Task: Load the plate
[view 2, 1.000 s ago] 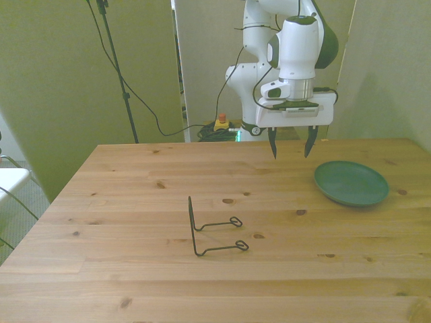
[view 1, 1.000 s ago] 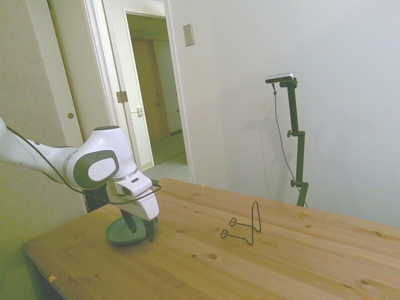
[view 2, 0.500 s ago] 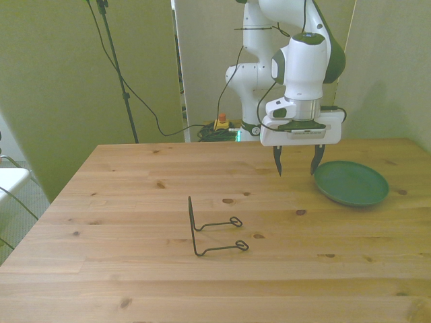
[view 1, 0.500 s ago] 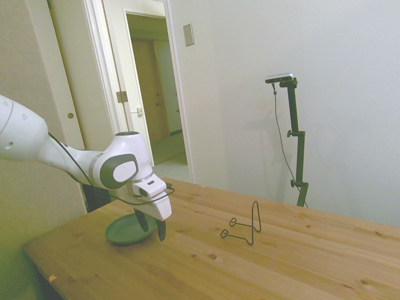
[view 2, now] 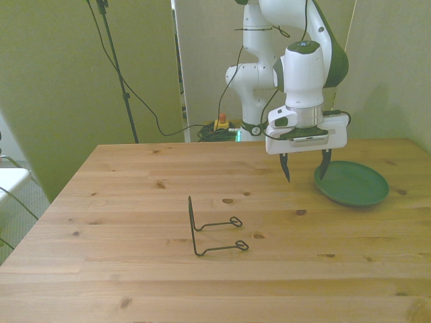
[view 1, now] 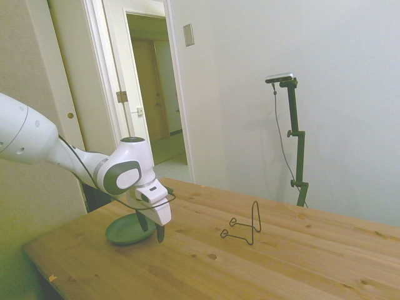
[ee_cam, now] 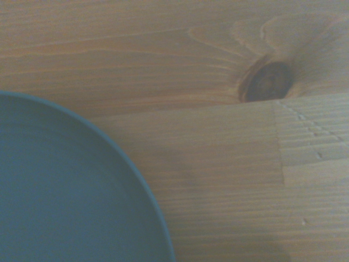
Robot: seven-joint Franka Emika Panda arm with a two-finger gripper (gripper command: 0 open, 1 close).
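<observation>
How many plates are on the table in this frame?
1. The plate lies flat on the table at the front view's right, with the open gripper straddling its left rim. Nothing in view could hide another.

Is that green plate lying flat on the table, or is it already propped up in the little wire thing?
Lying flat. The plate rests on the table, apart from the wire stand, which holds nothing. The open gripper hangs over the plate's edge.
</observation>
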